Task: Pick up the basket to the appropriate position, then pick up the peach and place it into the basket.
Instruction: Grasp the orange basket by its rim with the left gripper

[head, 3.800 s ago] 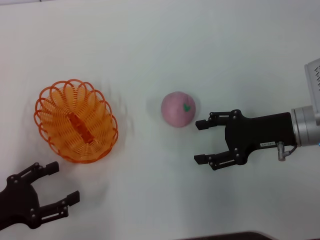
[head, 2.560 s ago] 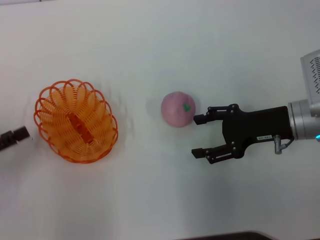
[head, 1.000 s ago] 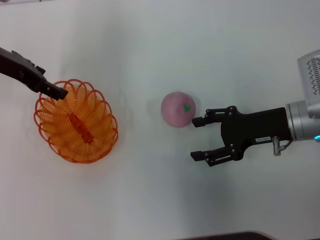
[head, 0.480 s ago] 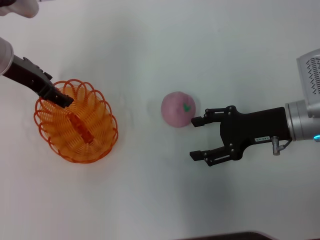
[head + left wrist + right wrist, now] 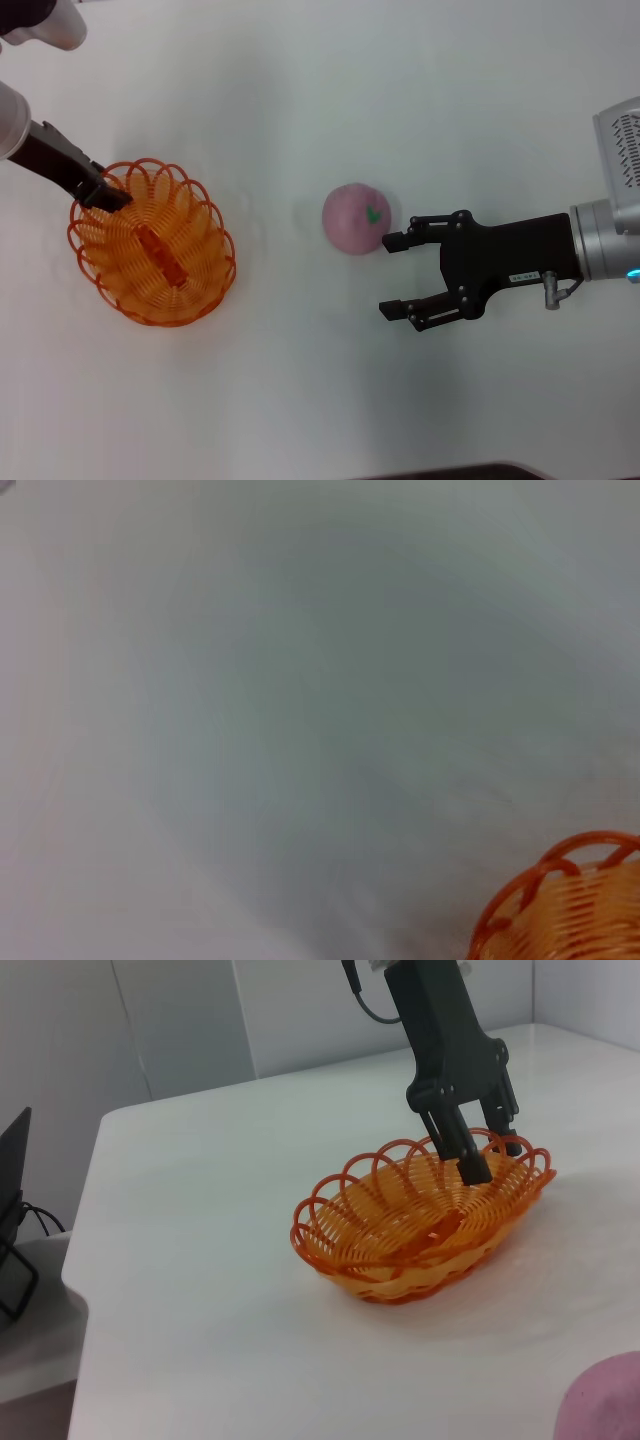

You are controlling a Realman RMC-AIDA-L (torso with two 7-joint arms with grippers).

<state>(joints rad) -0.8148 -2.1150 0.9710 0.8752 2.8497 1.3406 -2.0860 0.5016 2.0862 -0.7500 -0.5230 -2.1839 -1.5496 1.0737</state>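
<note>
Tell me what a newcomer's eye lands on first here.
The orange wire-loop basket on the robot's left of the white table, with the left hand straddling its far rim. Next, the pink peach mid-table, with the right hand open just beside it.

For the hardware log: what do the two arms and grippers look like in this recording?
Right gripper: black, with linkage-style fingers, a small white label on its black body, and a silver cylindrical wrist beside a pale grey housing with a small metal fitting. Left gripper: the same black build, narrow fingers with blocky tips, a dark cable running along the arm above it, and a white arm segment.
</note>
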